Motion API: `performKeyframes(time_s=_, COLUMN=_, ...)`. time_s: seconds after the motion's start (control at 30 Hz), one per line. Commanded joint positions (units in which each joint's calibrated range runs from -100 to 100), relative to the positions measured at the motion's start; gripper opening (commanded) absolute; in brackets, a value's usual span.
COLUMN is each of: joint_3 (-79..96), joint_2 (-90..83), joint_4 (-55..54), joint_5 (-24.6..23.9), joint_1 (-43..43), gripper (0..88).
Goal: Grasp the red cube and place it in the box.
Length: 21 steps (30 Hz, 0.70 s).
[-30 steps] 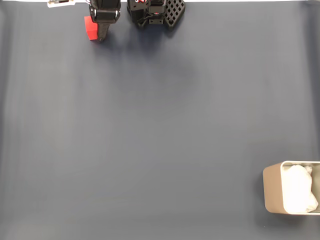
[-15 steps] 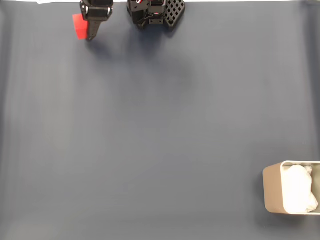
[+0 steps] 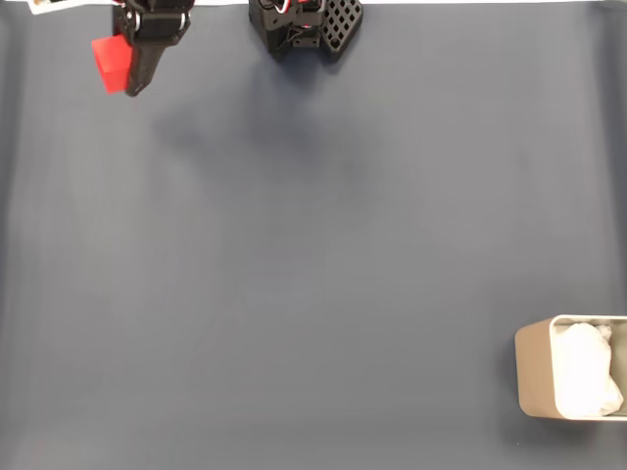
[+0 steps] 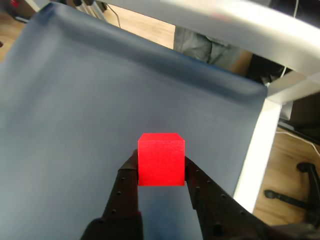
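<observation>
Red cube (image 3: pixel 111 64): small, matte, sharp-edged block at the far left of the fixed view, close to the top edge. It sits against the left side of the black hand (image 3: pixel 132 83). In the wrist view the cube (image 4: pixel 161 158) is clamped between the two dark fingers (image 4: pixel 126 185), one pressed to each side face, and it is raised clear of the cloth below.

Hand: black plastic, two-fingered, closed on the red cube. In the fixed view it tapers downward to a point.

Tabletop (image 3: pixel 313 255): covered in a smooth dark blue-grey cloth with faint vertical creases. In the wrist view the cloth (image 4: pixel 75 100) ends at a pale metal frame rail (image 4: pixel 260 145), with wooden floor beyond.

Arm base (image 3: pixel 306 27): black, blocky, with a perforated grid panel and red wiring, at the top edge, right of the hand.

Box (image 3: pixel 535 372): beige-grey, rectangular, rounded corners, thin walls, at the lower right edge of the fixed view, well apart from the cube. White lumpy padding (image 3: pixel 586 380) lies inside it.
</observation>
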Motion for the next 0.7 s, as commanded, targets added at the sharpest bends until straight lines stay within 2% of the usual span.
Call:
performKeyframes(time_s=0.0, joint_3=-5.59, joint_2=1.38, joint_4=-0.94, joint_5=1.12, joint_1=-4.12, gripper=13.4)
performKeyframes(time_s=0.33, joint_3=-13.34, joint_2=6.49, joint_4=-1.68, joint_5=2.59, joint_1=-15.99, gripper=13.4)
performKeyframes(time_s=0.37, joint_3=-18.45, joint_2=10.91, joint_4=-2.01, joint_5=2.78, joint_1=-21.38, gripper=13.4)
performKeyframes(time_s=0.67, joint_3=-27.67, joint_2=18.62, joint_4=-3.73, joint_5=3.03, joint_1=-32.32, gripper=13.4)
